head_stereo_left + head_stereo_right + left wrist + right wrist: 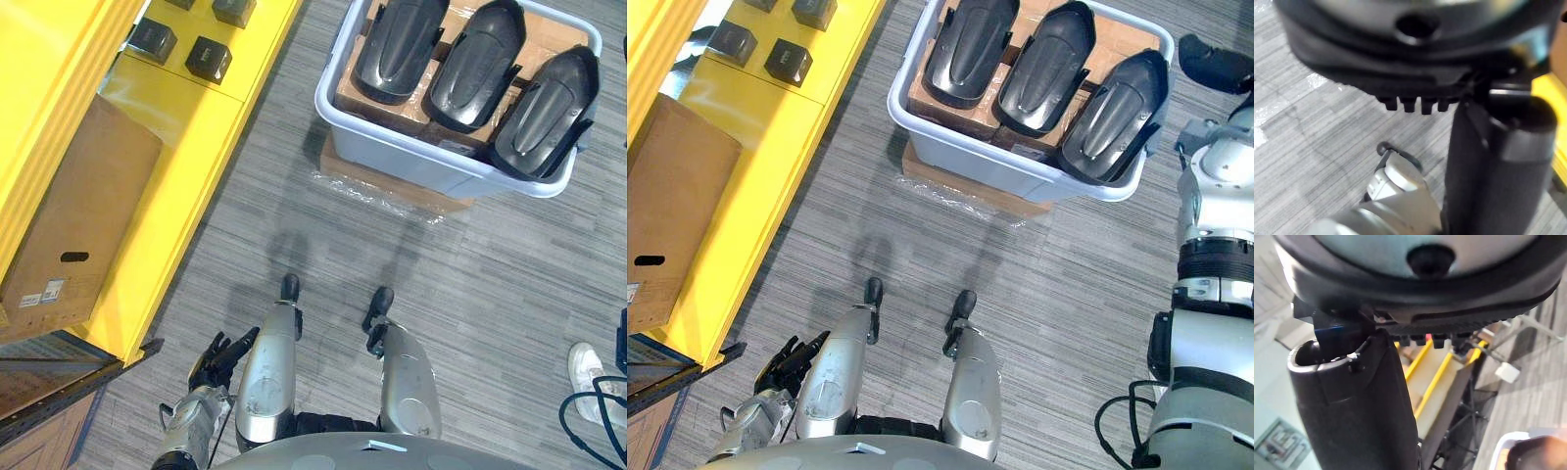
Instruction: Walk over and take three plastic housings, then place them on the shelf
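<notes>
My right hand (1213, 61) is a dark lump at far right in the right eye view, just beside the bin (970, 162); its fingers are spread. My left hand (220, 354) hangs near left, fingers straight and loosely spread. Three plastic housings (473, 64) lie side by side in the bin, the leftmost cut off. On the yellow shelf (186, 127) at left are four small black boxes (208, 59) and one cardboard box (83, 211).
</notes>
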You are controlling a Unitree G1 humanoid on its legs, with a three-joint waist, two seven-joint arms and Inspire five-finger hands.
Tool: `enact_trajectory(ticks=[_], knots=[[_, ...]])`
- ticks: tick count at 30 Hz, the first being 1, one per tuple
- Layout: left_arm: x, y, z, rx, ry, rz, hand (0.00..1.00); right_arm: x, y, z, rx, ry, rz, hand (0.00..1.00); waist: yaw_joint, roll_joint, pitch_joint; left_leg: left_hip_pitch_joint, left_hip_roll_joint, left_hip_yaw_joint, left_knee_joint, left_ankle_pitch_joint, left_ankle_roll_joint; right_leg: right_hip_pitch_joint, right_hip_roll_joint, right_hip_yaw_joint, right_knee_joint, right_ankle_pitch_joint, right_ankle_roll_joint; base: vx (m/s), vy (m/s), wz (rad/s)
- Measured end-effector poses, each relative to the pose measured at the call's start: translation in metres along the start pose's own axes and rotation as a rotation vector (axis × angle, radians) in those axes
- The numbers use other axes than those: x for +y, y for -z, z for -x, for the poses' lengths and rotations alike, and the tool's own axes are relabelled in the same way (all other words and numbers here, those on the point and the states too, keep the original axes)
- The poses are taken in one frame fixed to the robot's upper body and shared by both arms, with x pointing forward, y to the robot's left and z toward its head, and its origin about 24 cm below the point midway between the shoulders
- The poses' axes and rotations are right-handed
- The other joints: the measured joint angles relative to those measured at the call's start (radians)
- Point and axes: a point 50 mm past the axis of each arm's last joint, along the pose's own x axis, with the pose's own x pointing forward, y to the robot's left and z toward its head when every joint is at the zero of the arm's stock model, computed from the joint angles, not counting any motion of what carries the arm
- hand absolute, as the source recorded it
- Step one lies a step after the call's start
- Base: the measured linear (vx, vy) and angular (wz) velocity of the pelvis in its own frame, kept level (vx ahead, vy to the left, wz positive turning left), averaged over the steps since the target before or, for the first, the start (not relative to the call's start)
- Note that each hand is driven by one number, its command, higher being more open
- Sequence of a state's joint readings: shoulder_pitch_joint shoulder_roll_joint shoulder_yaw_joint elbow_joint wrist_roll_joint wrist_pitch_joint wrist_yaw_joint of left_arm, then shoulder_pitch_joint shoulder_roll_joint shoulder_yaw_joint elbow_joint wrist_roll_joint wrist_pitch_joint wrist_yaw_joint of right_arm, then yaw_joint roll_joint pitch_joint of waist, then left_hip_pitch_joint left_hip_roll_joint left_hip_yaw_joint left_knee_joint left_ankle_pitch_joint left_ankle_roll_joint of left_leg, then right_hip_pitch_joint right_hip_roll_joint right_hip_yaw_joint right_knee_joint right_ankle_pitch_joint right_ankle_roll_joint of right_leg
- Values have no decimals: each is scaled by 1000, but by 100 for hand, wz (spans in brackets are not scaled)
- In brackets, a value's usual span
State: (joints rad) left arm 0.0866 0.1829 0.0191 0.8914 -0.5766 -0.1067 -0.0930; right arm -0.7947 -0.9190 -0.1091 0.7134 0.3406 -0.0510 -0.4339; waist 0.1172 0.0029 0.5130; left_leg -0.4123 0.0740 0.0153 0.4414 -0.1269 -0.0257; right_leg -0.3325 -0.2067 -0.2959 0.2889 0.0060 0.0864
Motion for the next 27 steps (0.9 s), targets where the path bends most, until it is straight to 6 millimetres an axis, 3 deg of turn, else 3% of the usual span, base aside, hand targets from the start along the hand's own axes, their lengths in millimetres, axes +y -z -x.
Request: enact_trajectory(ticks=[4, 8, 15, 18, 25, 27], knots=[[4, -2, 0, -2, -11, -9, 100, 7, 31, 9, 131, -38, -11, 100, -13, -10, 0, -15, 6, 7, 15, -12, 1, -13, 7, 10, -8, 5, 1, 31, 25, -9], [3, -4, 0, -9, -9, -4, 100, 0, 54, 13, 223, -38, 33, 100, -13, -9, 0, -60, 7, 5, 41, -18, 0, -52, 6, 13, -1, 12, 0, 35, 25, -3], [0, -4, -1, -9, 3, 0, 100, -5, 67, 16, 286, -38, 57, 100, -12, 3, 0, -110, 1, 2, 89, -40, 12, -91, -4, 12, 28, 10, -1, -2, 37, 0], [-6, -2, -2, -3, 20, -2, 100, -7, 73, 17, 312, -45, 70, 100, -11, 21, 1, -131, -11, -5, 101, -39, 17, -111, -17, 8, 46, 9, 0, -35, 41, 8], [-26, 7, -5, 31, 76, -12, 100, -18, 73, 13, 329, -26, 120, 100, -8, 103, 6, -173, -28, -13, 112, -29, 33, -147, -35, 1, 61, 13, 5, -22, 34, 5], [-26, 10, -5, 45, 75, -13, 100, -19, 70, 11, 321, -24, 126, 100, -8, 108, 6, -176, -28, -10, 112, -27, 33, -153, -36, 5, 61, 15, 6, 2, 31, -2]])
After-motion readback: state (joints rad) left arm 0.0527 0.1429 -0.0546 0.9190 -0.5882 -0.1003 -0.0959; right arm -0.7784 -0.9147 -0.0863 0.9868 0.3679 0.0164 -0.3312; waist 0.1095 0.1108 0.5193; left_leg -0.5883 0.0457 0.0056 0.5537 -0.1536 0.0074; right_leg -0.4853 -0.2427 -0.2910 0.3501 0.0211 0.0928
